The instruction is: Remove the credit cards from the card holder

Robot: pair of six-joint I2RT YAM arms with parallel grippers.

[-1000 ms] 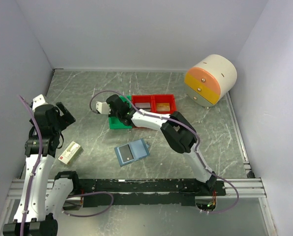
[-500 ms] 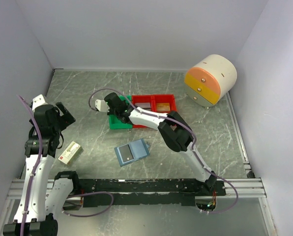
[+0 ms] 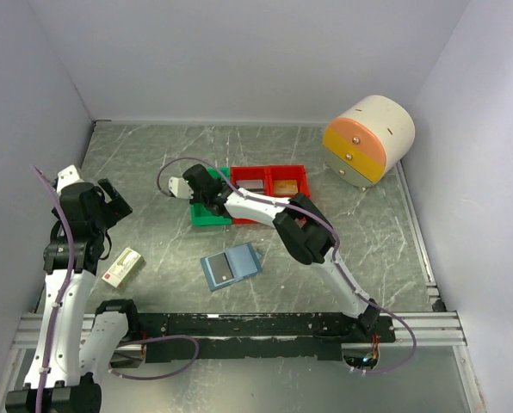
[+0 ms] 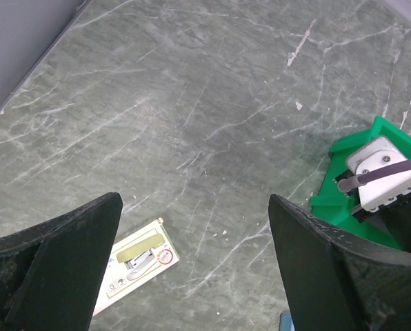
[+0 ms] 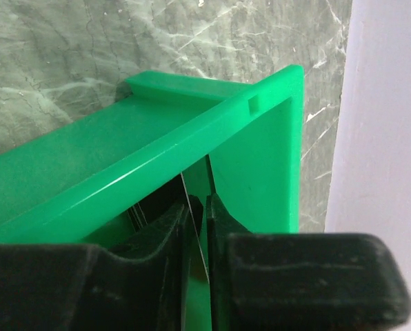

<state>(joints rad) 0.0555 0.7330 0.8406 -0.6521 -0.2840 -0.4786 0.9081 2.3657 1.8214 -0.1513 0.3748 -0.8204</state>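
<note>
Right wrist view: right gripper [image 5: 198, 207] sits inside green bin [image 5: 261, 158], walls close around. Its jaws are barely apart, a thin credit card [image 5: 185, 189] edge between them, perhaps gripped. Card holder [image 3: 231, 265] lies open in front of the bin on clear table. Left gripper [image 4: 192, 227] gapes wide, empty.

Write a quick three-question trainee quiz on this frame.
1. True or false: the left gripper is open and holds nothing.
2. The right gripper reaches into: A) a red bin, B) the green bin, C) the drawer unit.
3. Is the card holder lying open or folded shut?
Key: 1 true; 2 B; 3 open.
</note>
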